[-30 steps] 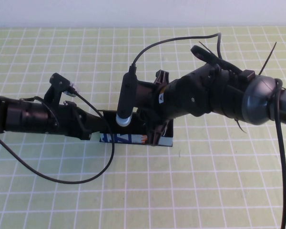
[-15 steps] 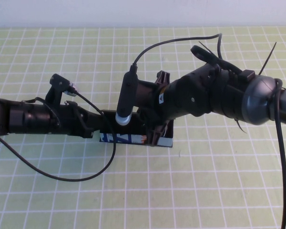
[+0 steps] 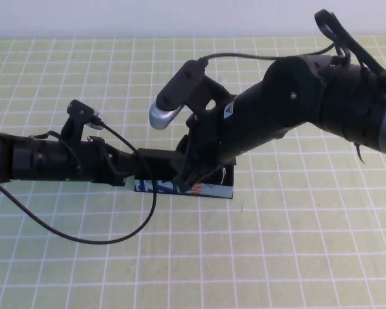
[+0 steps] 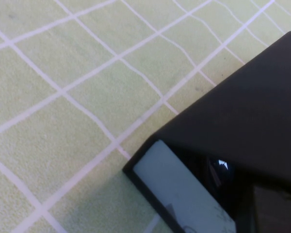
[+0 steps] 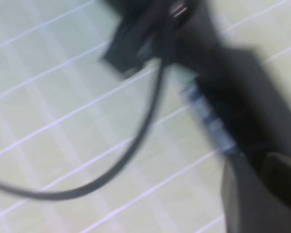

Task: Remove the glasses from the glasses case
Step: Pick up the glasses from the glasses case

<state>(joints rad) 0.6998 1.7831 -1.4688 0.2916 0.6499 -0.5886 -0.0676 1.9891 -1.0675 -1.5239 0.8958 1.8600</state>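
The glasses case (image 3: 202, 190) is sitting around the middle of the table (image 3: 276, 257), its white printed side facing the near edge. In the left wrist view the lid is standing raised, with the pale side of the glasses case (image 4: 184, 194) showing under it and a dark, shiny shape inside that may be the glasses; I cannot tell for sure.

The left pincer (image 3: 138, 168) is reaching in low from the left edge and pressing against the left end of the case, seemingly steadying it or holding the lid; how wide it is standing is hidden. The right pincer (image 3: 188, 177) is hanging over the middle of the case, fingers pointing down at its front; its view is smeared, so I cannot tell its opening or whether it is gripping anything.

As I judge it, the opening is only partly done, while lifting the glasses clear and setting them down is left to do.

The case is lying well away from every table edge. Bare table is spreading toward the near edge and the right edge, giving room to set the glasses down; the left side is crowded by the left arm and its looping cable (image 3: 83, 241).
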